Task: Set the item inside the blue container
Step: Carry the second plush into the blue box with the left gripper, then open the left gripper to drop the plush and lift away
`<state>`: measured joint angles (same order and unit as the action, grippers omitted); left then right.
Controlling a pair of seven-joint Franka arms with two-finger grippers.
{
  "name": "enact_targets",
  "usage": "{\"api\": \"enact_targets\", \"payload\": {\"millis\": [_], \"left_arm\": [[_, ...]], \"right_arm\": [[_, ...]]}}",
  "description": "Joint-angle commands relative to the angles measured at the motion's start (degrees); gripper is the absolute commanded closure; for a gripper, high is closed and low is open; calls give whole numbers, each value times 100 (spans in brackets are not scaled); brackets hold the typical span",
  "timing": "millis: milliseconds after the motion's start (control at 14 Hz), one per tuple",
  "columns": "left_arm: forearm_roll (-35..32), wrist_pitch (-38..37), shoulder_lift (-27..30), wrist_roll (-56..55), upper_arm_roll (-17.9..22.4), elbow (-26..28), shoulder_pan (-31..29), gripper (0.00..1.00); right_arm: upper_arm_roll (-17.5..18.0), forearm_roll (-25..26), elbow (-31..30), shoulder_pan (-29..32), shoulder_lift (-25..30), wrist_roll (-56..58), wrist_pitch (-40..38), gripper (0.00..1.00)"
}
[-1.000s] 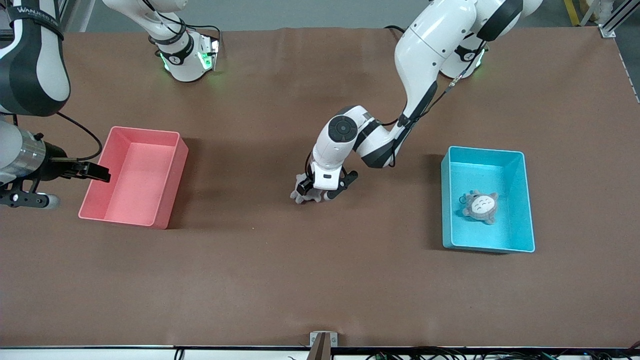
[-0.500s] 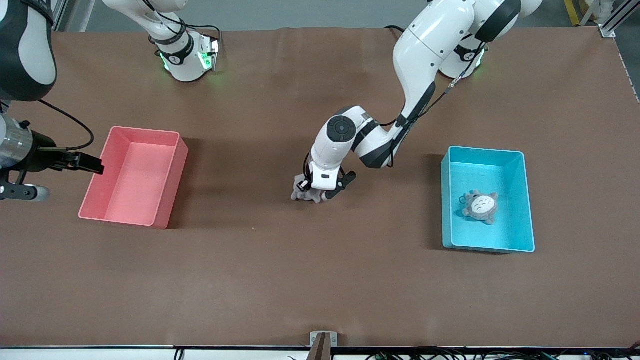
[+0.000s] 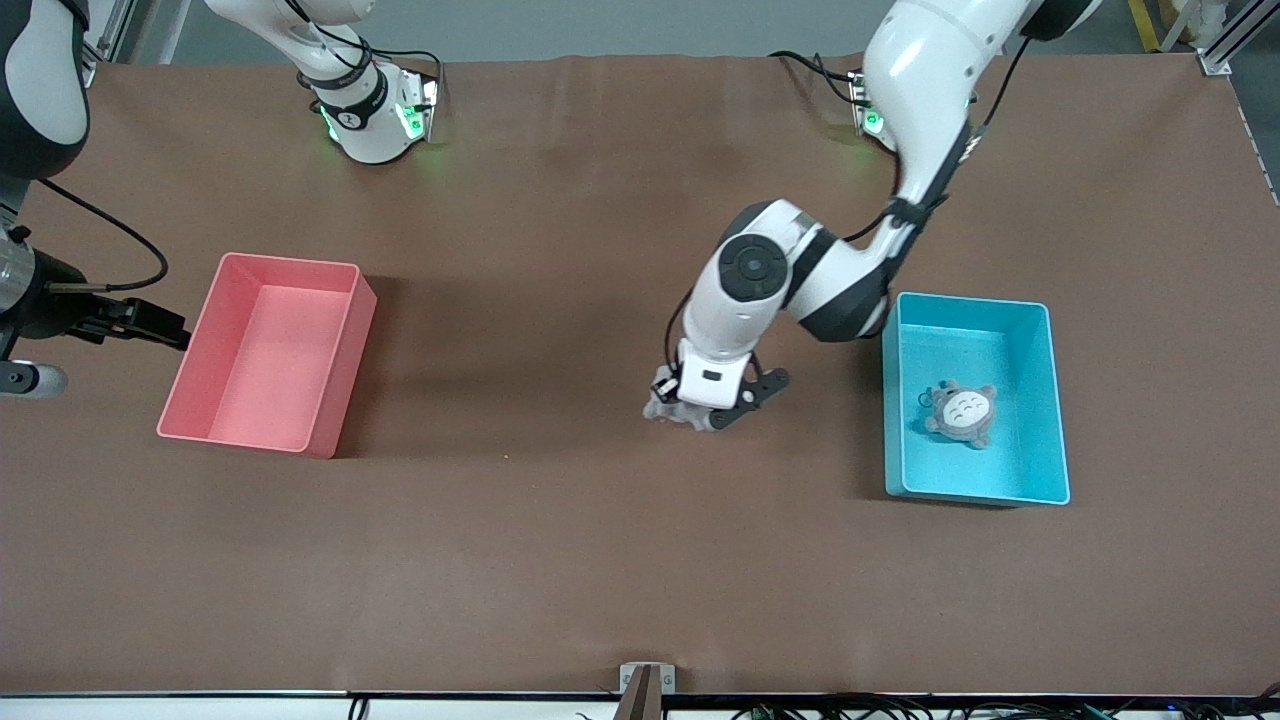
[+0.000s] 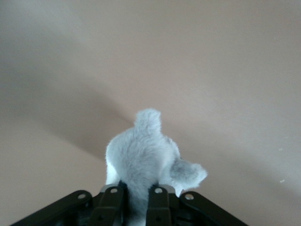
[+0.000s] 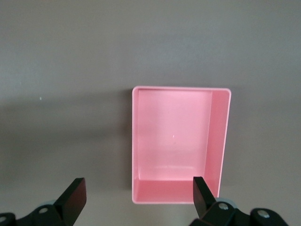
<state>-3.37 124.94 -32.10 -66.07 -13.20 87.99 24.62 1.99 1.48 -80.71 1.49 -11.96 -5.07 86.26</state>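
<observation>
Over the bare table between the two bins, our left gripper (image 3: 700,412) is clenched on a grey plush toy (image 4: 143,157) — soft, light, best pinched mid-body; the blue container (image 3: 975,490) sits toward the left arm's end. Our right gripper (image 5: 136,200) waits, spread, over the pink bin (image 5: 178,143).

Fluffy grey plush toy (image 4: 143,155) (matt); smooth plastic blue container (image 3: 1054,400).

Bare tabletop (image 3: 600,560) across the whole lower frame and between pink bin (image 3: 268,352) at centre-left and blue bin (image 3: 975,400) at centre-right. Left gripper (image 3: 705,410), clamped on grey plush (image 3: 662,405), mid-frame. Blue bin partly taken by another plush (image 3: 962,412).
</observation>
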Motion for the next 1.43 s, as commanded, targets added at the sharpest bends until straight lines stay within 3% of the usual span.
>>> {"api": "enact_targets", "payload": {"millis": [0,357,643,929,1000,1071,1143,1357], "left_arm": [[-24,-276,1053,1451,-33,1015,-658,99],[-24,-804,1935,4185,-33,1975,-2011,97],[-33,-743,1699,5306,-16,2107,-2821,96],[-305,-445,1111,5324,-33,2143,-3270,78],[-305,-322,1005,5324,-33,2143,-3314,60],[-296,-286,926,5289,-42,2126,-3358,5],[-288,-286,933,5237,-51,2117,-3428,0],[-252,-391,1091,4756,-191,2038,-3367,0]], "right_arm": [[39,-34,3,-17,132,7,-521,0],[12,-52,-383,-34,694,24,-593,0],[-14,-52,-594,-96,1019,59,-549,0],[-180,-52,-586,-96,1055,463,-549,0],[-190,-52,-595,-96,1116,463,-566,0],[-199,-52,-603,-96,1186,463,-601,0],[-199,-52,-612,-79,1257,463,-619,0],[-190,-60,-735,-87,1582,472,-689,0]]}}
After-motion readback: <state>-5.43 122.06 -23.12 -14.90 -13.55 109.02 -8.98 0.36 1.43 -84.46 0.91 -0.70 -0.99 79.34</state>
